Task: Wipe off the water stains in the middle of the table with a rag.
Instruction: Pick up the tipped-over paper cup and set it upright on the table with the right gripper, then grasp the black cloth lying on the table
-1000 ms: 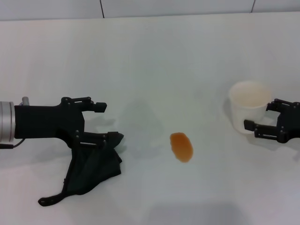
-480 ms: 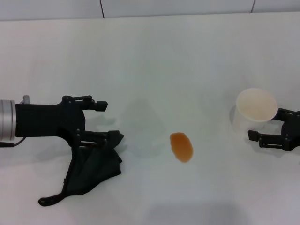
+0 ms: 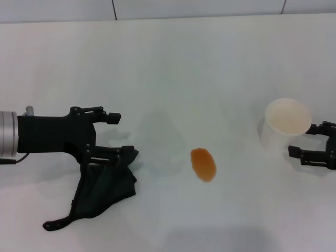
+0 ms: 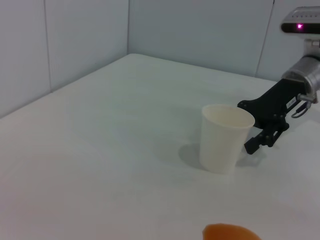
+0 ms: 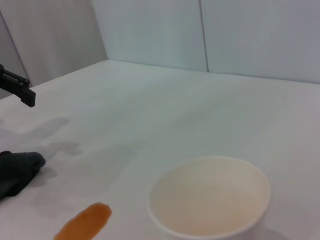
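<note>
The water stain [image 3: 203, 164] is one orange-amber oval blot in the middle of the white table [image 3: 173, 63]. It also shows in the left wrist view [image 4: 231, 233] and the right wrist view [image 5: 85, 222]. The dark rag [image 3: 102, 186] lies crumpled at the left with a thin tail toward the front; the right wrist view shows it too [image 5: 17, 172]. My left gripper [image 3: 122, 135] is open, and its near finger hovers above the rag's top edge, left of the stain. My right gripper [image 3: 307, 140] is open at the right edge, just clear of the cup.
A whitish paper cup [image 3: 286, 128] stands upright right of the stain, also seen in the left wrist view [image 4: 223, 138] and the right wrist view [image 5: 210, 197]. A tiled wall runs along the table's far edge.
My right gripper has drawn back to the right, away from the cup it had flanked; the cup shifted slightly right and stands free. The left gripper and rag have barely moved.
</note>
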Motion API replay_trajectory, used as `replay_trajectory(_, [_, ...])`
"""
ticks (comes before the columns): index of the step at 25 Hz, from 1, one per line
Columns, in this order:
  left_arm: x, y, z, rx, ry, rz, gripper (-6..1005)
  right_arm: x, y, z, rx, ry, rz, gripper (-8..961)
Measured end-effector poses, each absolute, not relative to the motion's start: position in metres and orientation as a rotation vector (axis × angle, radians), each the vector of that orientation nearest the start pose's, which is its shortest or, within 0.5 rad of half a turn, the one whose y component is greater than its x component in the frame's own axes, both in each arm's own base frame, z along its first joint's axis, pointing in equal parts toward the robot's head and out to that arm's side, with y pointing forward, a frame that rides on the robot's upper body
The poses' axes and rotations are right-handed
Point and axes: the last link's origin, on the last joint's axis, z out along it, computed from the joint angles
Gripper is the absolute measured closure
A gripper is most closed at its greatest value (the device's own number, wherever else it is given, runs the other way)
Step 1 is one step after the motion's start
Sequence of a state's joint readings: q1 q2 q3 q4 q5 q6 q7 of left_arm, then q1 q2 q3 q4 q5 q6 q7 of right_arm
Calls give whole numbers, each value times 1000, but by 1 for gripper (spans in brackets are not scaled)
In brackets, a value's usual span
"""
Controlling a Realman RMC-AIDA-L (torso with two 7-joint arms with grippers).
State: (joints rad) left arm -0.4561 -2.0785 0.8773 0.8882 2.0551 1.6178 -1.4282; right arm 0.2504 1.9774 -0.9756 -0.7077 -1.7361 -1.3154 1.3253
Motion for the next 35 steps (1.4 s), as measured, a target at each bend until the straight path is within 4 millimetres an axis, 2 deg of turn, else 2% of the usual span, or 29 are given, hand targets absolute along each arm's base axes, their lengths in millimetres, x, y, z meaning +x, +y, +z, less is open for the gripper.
replay_trajectory(9, [-256,316,7,-2897,-425,-445,138,347,267,40,-2486,712,467,101])
replay_trajectory(16, [-257,316,7,-2897,-422,-443,138,334,254,54,-2499,631,523,102])
replay_trajectory(22, [-257,316,7,-2896,-423,-445,138,323,257,71,-2482,547,549,103])
replay_trajectory(27, [-257,315,8,-2893,-424,-450,138,306,263,82,-2493,461,591,106])
replay_trajectory(31, [-256,316,8,-2894,-420,-452,139,289,271,78,-2567,420,551,108])
replay_trajectory(35, [-256,316,8,-2894,-419,-451,139,269,281,71,-2674,394,429,109])
